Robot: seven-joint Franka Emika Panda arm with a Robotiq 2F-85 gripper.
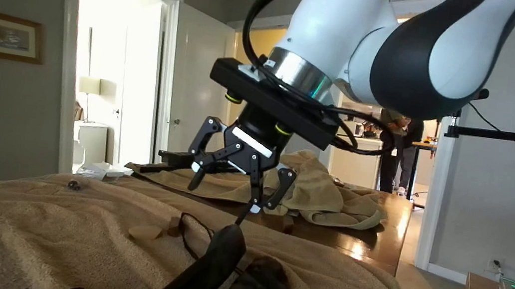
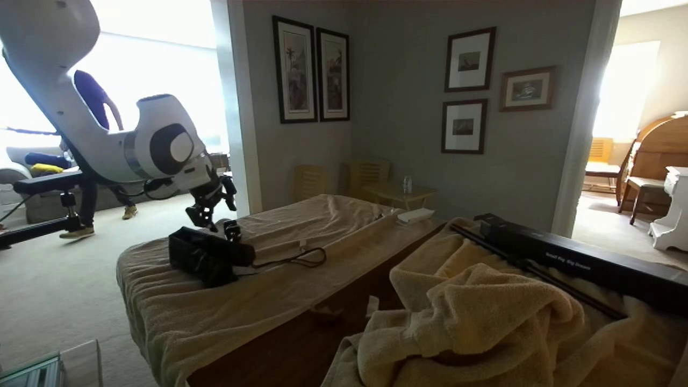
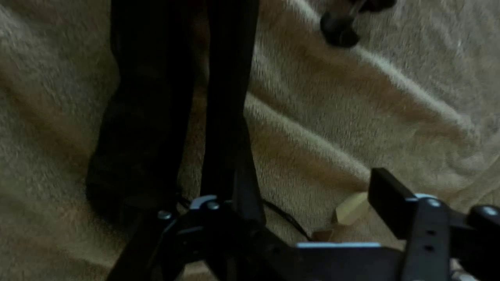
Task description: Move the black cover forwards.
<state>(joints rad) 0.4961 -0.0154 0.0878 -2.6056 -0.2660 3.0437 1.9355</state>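
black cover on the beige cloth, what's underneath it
The beige cloth shows beside the black cover and probably continues beneath it. Whatever else may lie directly underneath is covered and cannot be seen.

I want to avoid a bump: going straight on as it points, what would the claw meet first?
The claw would most likely meet the black cover: in the wrist view one finger overlaps its end, perhaps touching; depth is unclear.

Beyond the gripper (image 1: 219, 198) in an exterior view, a doorway (image 1: 116, 54) burns out white and glare spots the glossy table (image 1: 375, 241). The wrist view is dim and soft; below the gripper, black shapes (image 3: 140, 117) lose nearly all detail.
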